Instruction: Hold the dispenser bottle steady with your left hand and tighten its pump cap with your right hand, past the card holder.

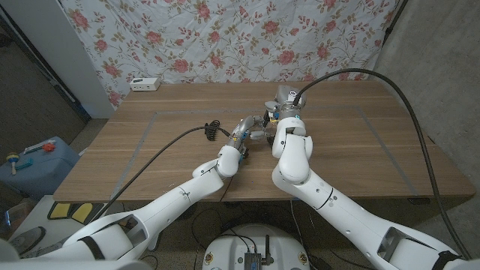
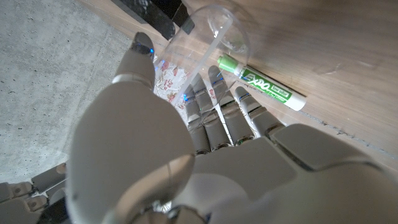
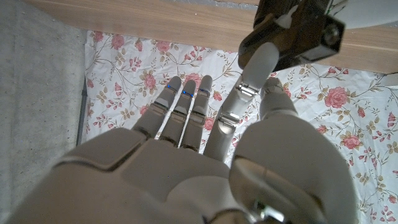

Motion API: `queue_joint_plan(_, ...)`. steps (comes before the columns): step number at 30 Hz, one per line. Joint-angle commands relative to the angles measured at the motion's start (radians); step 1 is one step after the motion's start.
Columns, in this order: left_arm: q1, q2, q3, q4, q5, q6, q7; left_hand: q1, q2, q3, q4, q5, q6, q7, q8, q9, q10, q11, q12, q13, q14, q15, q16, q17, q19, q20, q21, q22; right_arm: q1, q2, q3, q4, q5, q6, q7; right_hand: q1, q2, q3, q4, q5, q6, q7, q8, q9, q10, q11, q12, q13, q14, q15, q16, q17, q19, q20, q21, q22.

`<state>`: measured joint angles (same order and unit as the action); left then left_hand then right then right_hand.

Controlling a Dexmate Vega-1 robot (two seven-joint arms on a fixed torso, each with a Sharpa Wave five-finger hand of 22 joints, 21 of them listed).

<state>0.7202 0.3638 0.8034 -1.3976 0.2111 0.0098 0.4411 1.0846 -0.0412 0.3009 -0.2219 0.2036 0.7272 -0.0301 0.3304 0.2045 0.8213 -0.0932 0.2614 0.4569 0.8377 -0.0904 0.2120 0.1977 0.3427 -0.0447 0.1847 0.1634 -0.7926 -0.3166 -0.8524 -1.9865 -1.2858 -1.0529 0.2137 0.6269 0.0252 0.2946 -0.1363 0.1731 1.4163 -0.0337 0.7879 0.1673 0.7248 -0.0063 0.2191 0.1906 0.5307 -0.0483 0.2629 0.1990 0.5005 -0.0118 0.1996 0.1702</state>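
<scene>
In the head view, both hands meet past the table's centre, and the dispenser bottle (image 1: 264, 129) is largely hidden between them; its pump cap cannot be made out.

In the left wrist view, the bottle (image 2: 208, 38) is a clear, smooth plastic cylinder with a thin tube inside. The left hand (image 2: 186, 118) wraps its fingers around it, thumb on one side. A white marker (image 2: 261, 83) with a green cap lies on the wood-grain table (image 2: 336, 50), just beside the bottle.

The right hand (image 3: 205, 134) shows extended, slightly parted fingers against floral cloth (image 3: 124, 68); whether it holds anything cannot be determined. The left hand's wrist (image 3: 298, 31) is cut off at the frame edge.
</scene>
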Motion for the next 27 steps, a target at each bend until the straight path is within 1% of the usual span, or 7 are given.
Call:
queue_joint_plan(1,-0.008,-0.002,0.003,0.013,-0.003,-0.014,-0.006,-0.068,0.142,0.073,0.065,0.005,0.194,-0.018,0.003,0.004,0.021,-0.014,0.0,0.005,0.021,-0.078,0.008,0.006,0.004,-0.105,0.0,0.003,0.027,-0.037,-0.035,-0.006,-0.002,-0.035,0.022,-0.062,-0.02,-0.029,0.02,-0.004,-0.024,-0.001,-0.014,-0.001,-0.01,0.006,-0.01,0.002,0.001,-0.017,-0.004,0.01,0.003,0.011,-0.002,0.004)
queue_joint_plan(11,-0.008,-0.003,0.0,0.014,-0.003,-0.009,-0.001,-0.061,0.141,0.074,0.061,0.005,0.191,-0.014,0.001,0.004,0.02,-0.012,-0.001,0.007,0.019,-0.077,0.009,0.007,0.004,-0.105,0.001,0.003,0.032,-0.064,-0.039,-0.013,-0.028,-0.045,0.045,-0.113,-0.037,-0.053,0.032,0.001,-0.102,-0.006,-0.067,0.004,-0.023,0.017,-0.017,0.006,-0.003,-0.004,-0.007,0.017,0.004,0.019,-0.001,0.005)
queue_joint_plan(15,-0.007,-0.003,-0.001,0.013,-0.002,-0.005,0.003,-0.057,0.141,0.074,0.059,0.004,0.191,-0.011,0.001,0.004,0.019,-0.011,-0.002,0.008,0.019,-0.078,0.01,0.008,0.004,-0.105,0.0,0.003,0.027,-0.074,-0.029,-0.022,-0.034,-0.042,0.053,-0.118,-0.037,-0.056,0.029,0.003,-0.156,-0.005,-0.102,0.006,-0.028,0.03,-0.019,0.007,-0.004,-0.003,-0.009,0.019,0.006,0.021,-0.001,0.005)
queue_joint_plan(19,-0.007,-0.001,-0.002,0.014,-0.003,-0.011,0.004,-0.055,0.142,0.074,0.06,0.004,0.191,-0.011,0.001,0.004,0.019,-0.01,-0.002,0.008,0.019,-0.077,0.011,0.009,0.004,-0.104,0.0,0.003,0.018,-0.083,-0.017,-0.033,-0.038,-0.037,0.051,-0.119,-0.038,-0.057,0.026,0.004,-0.184,-0.012,-0.12,0.007,-0.034,0.035,-0.02,0.008,-0.006,-0.002,-0.01,0.02,0.007,0.021,-0.001,0.005)
queue_joint_plan(21,-0.006,-0.002,-0.003,0.012,-0.003,-0.003,0.006,-0.055,0.142,0.074,0.06,0.004,0.191,-0.011,0.001,0.004,0.021,-0.012,-0.002,0.008,0.019,-0.077,0.011,0.008,0.003,-0.106,0.0,0.003,0.013,-0.092,-0.009,-0.043,-0.035,-0.028,0.05,-0.12,-0.037,-0.058,0.025,0.004,-0.202,-0.013,-0.131,0.008,-0.043,0.028,-0.023,0.009,-0.007,-0.002,-0.011,0.021,0.008,0.02,-0.001,0.005)
queue_joint_plan(24,-0.006,-0.003,-0.004,0.015,-0.004,-0.004,0.008,-0.061,0.142,0.074,0.065,0.003,0.191,-0.014,0.0,0.004,0.021,-0.014,-0.002,0.009,0.021,-0.078,0.009,0.006,0.002,-0.106,0.0,0.003,0.001,-0.107,0.008,-0.063,-0.018,-0.009,0.041,-0.126,-0.042,-0.062,0.024,0.004,-0.229,-0.016,-0.147,0.01,-0.051,0.037,-0.024,0.01,-0.016,-0.001,-0.015,0.021,0.008,0.02,-0.001,0.004)
queue_joint_plan(27,-0.009,-0.003,-0.003,0.023,-0.005,-0.018,0.008,-0.063,0.143,0.074,0.066,0.003,0.192,-0.013,0.0,0.004,0.021,-0.014,-0.003,0.01,0.02,-0.077,0.009,0.006,0.002,-0.106,0.0,0.003,-0.014,-0.124,0.026,-0.086,0.002,0.012,0.028,-0.128,-0.043,-0.063,0.021,0.005,-0.279,-0.014,-0.175,0.013,-0.067,0.034,-0.027,0.012,-0.024,0.0,-0.02,0.021,0.004,0.019,-0.003,0.004)
